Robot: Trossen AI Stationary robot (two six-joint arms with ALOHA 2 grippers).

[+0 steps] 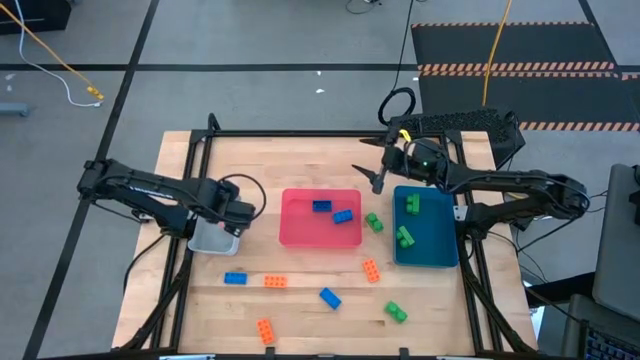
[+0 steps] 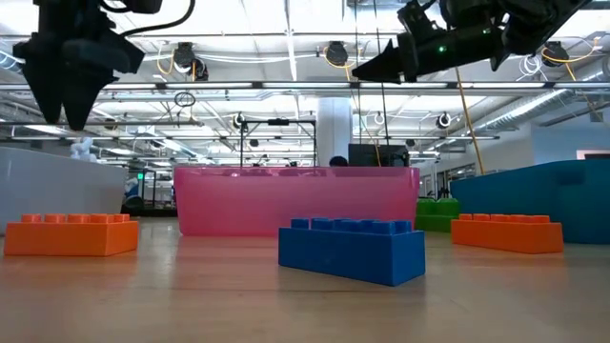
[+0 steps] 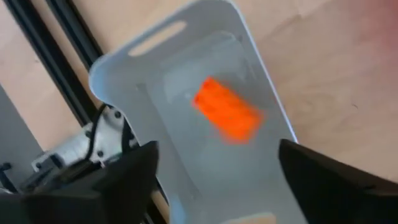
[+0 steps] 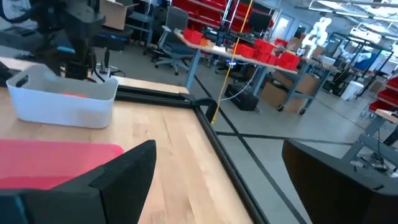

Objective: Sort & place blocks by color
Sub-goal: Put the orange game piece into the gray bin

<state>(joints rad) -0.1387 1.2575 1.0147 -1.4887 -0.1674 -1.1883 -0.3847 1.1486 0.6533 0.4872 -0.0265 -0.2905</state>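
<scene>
My left gripper (image 1: 234, 214) (image 3: 217, 186) hangs open over the grey tray (image 1: 213, 238), pointing down. One orange block (image 3: 227, 111) shows blurred inside that tray, between and beyond the fingers. My right gripper (image 1: 380, 181) (image 4: 217, 180) is open and held high, by the pink tray's far right corner. The pink tray (image 1: 320, 217) holds two blue blocks (image 1: 332, 210). The teal tray (image 1: 425, 226) holds two green blocks (image 1: 408, 220). Loose blocks lie flat on the table: green (image 1: 374, 222), orange (image 1: 371, 270), blue (image 1: 235, 278), orange (image 1: 275, 282), blue (image 1: 330, 297), orange (image 1: 265, 330), green (image 1: 396, 312).
A black frame (image 1: 300, 133) runs along the table's far and side edges. In the low view a blue block (image 2: 351, 251) lies nearest, with orange blocks (image 2: 71, 233) to either side. Bare wood lies between the trays and the near row of blocks.
</scene>
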